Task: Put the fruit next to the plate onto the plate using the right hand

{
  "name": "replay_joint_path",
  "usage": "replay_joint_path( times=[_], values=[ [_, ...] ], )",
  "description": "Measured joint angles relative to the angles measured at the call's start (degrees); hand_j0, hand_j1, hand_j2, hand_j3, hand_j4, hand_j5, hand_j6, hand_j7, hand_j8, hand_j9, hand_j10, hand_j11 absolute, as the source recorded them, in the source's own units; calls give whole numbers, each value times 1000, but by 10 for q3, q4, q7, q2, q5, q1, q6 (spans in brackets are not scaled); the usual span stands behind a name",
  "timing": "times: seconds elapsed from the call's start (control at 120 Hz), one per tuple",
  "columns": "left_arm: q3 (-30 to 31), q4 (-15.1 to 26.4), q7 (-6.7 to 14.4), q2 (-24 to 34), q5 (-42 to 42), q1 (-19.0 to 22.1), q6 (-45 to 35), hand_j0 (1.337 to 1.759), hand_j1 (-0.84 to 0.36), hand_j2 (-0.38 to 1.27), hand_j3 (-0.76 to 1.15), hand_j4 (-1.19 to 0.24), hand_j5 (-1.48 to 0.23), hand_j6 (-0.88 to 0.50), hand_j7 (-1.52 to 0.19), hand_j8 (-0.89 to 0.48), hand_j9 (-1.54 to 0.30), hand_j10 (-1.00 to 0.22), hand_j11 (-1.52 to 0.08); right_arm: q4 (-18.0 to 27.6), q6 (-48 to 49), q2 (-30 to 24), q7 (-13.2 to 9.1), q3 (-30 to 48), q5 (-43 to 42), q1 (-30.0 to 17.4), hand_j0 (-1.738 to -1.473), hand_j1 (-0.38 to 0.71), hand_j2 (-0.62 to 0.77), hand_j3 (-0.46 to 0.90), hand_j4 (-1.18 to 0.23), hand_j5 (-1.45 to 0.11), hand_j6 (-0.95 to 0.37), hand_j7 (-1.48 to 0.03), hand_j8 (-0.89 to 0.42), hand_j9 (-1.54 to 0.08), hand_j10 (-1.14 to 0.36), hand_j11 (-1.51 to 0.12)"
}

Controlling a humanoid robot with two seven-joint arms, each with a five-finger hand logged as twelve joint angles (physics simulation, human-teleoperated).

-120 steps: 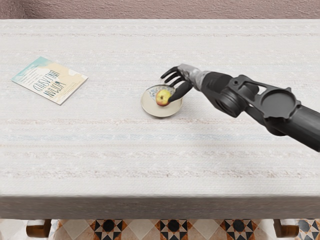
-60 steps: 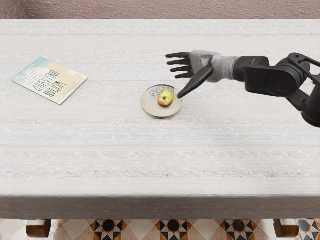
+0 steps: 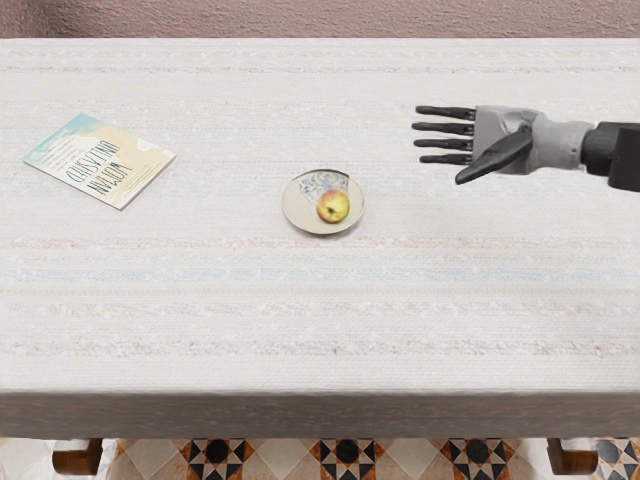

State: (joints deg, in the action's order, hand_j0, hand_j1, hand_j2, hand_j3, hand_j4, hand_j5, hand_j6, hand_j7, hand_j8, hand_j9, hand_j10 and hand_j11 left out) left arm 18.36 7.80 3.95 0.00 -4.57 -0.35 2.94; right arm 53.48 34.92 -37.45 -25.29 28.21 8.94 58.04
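A wide table (image 3: 320,330) with a pale, faintly striped top is seen to fill nearly the whole view. A strip of patterned floor tiles (image 3: 345,458) is shown below its near edge, and a band of reddish wall (image 3: 300,18) beyond its far edge.

The right arm (image 3: 618,152) is brought in from the right edge, with only a dark forearm segment and a grey wrist shown. The right hand (image 3: 497,140) is held over the far right part of the table. It is spread wide: four dark fingers (image 3: 440,128) are stretched straight and parallel toward the left of the picture, and the thumb is angled down and to the left beneath them. Nothing is grasped by it.

A thin booklet (image 3: 98,160) is laid flat near the left side of the table, turned at a slant, with its cover print upside down to the camera.

A small round plate (image 3: 300,208) is set near the middle of the table. The fruit (image 3: 333,207), yellow with a red blush, is rested on the plate, slightly right of its centre. The fruit is found well apart from the right hand, below and to the left of the fingertips, with bare tabletop between them. No contact between hand and fruit, or hand and plate, is shown.
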Motion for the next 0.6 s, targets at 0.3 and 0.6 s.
replay_joint_path(
  times=[0.3, 0.6],
  values=[
    [0, 0, 0, 0, 0, 0, 0, 1658, 55, 49, 0, -245, -318, -245, -318, -245, -318, -245, -318, 52, 1, -95, -3, -3, 43, -10, -1658, -302, -7, 0, -38, -52, -37, -52, -38, -52, -38, -52],
    [0, 0, 0, 0, 0, 0, 0, 1658, 55, 49, 0, -245, -318, -245, -318, -245, -318, -245, -318, 73, 1, -127, -3, -4, 50, -21, -1658, -303, -7, 0, -36, -50, -35, -50, -36, -50, -37, -50]
  ],
)
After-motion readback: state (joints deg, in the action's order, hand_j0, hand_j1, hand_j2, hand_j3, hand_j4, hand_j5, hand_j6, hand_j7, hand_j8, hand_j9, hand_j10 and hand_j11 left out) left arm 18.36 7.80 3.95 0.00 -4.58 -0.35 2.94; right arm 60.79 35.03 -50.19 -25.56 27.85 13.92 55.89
